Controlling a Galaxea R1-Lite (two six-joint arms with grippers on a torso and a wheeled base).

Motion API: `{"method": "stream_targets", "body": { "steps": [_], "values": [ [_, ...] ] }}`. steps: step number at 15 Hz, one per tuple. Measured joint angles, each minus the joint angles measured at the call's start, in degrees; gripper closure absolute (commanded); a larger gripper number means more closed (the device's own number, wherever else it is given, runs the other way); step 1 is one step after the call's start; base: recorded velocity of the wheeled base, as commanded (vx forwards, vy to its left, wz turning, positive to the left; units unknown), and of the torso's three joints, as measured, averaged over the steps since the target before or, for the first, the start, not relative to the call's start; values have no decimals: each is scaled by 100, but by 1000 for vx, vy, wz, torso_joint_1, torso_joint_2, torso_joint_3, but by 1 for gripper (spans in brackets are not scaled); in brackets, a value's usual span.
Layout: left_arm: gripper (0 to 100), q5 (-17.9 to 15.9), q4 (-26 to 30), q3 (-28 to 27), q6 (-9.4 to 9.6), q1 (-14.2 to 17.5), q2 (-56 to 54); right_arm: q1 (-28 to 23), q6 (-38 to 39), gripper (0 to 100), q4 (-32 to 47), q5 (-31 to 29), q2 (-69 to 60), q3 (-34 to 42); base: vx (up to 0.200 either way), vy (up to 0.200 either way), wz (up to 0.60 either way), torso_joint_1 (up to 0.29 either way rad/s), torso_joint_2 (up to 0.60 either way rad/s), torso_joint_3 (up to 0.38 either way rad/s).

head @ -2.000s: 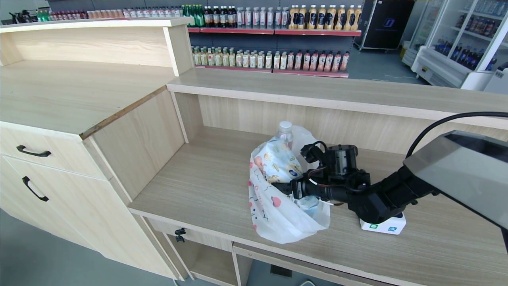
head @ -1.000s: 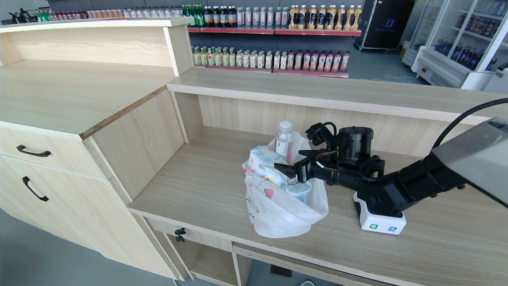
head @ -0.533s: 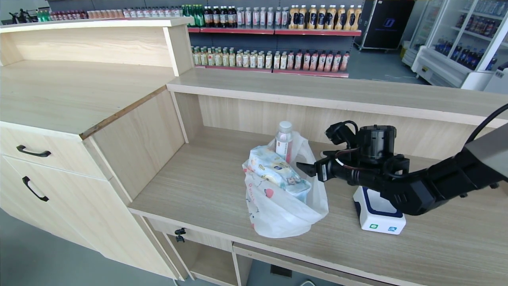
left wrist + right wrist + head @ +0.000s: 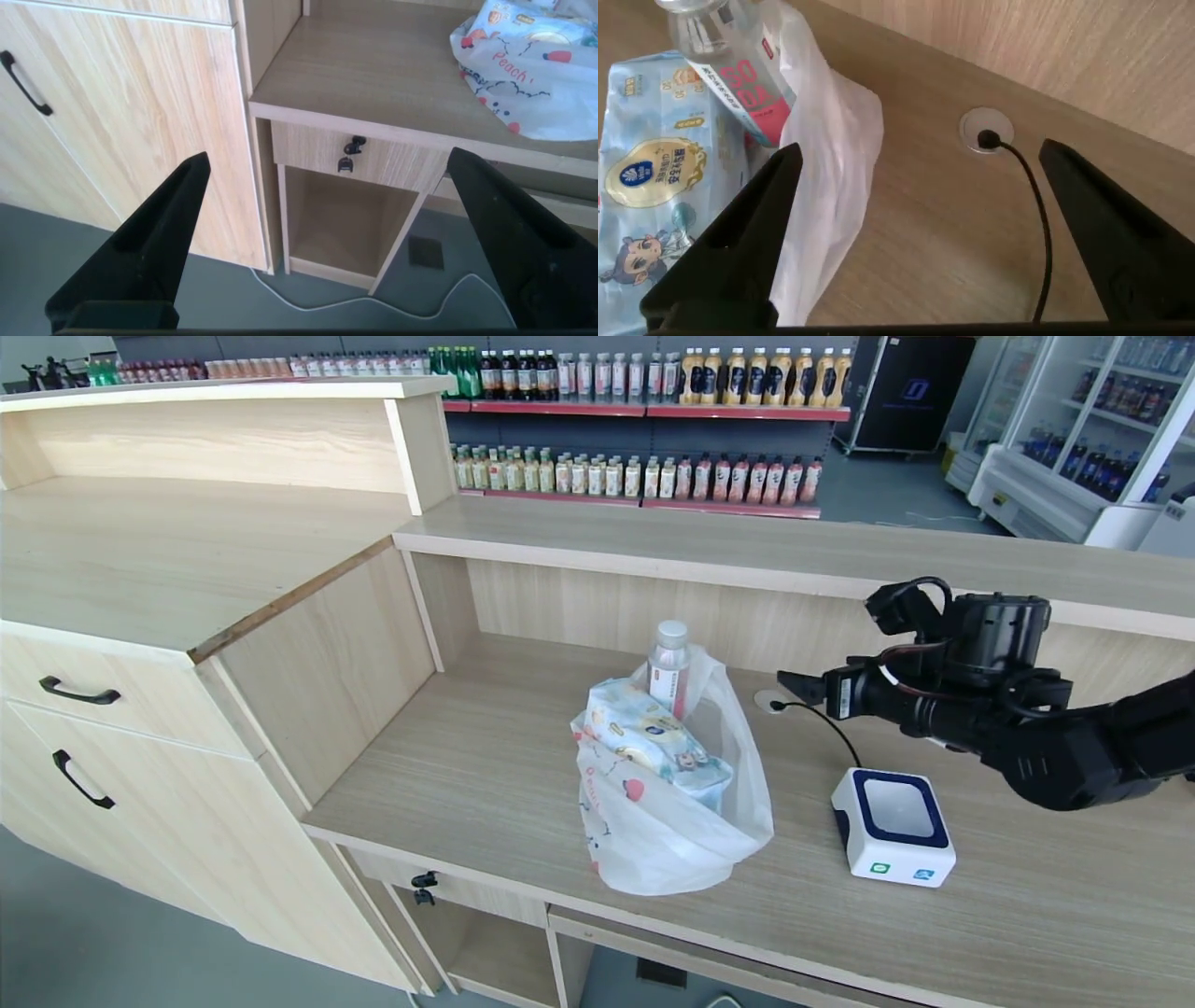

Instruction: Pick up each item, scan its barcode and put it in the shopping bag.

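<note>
Head view: the right arm lies level from the frame's right edge, its right gripper (image 4: 801, 689) pointing left toward the shopping bag (image 4: 653, 831) at centre frame on the counter (image 4: 485, 756). Its fingers are apart and empty. Left gripper (image 4: 329, 157) is spread wide, holding nothing.

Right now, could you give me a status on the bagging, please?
Right end effector open, empty, above counter. Left end effector open, empty. Bag holds bottle and wipes. Scanner beside bag.

A pale wooden tabletop (image 4: 485, 747) with drawers (image 4: 103, 709) alongside faces shelves (image 4: 644, 411) of bottles (image 4: 635, 476), glass-door coolers (image 4: 1092, 439) and grey floor (image 4: 887, 495).
</note>
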State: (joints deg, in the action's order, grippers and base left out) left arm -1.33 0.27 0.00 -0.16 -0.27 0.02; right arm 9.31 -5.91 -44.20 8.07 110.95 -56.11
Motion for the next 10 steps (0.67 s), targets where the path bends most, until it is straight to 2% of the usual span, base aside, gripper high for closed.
{"method": "stream_targets", "body": {
  "steps": [1,5,7,9,10],
  "values": [
    [0,0,0,0,0,2,0,-155,-46,0,-7,0,-205,33,0,0,0,0,0,0],
    [0,0,-2,0,0,6,0,-529,-649,0,50,-213,-1064,284,0,0,-600,4,1,1],
    [0,0,-2,0,2,6,0,-585,-722,0,482,-567,-1606,402,0,0,-600,-5,2,-2],
    [0,-1,2,0,0,2,0,-621,-629,0,1240,-889,-2183,430,0,0,-600,15,5,-2],
    [0,0,-5,0,0,6,0,-629,-500,0,1453,-916,-2439,430,0,0,0,0,0,0]
  ]
}}
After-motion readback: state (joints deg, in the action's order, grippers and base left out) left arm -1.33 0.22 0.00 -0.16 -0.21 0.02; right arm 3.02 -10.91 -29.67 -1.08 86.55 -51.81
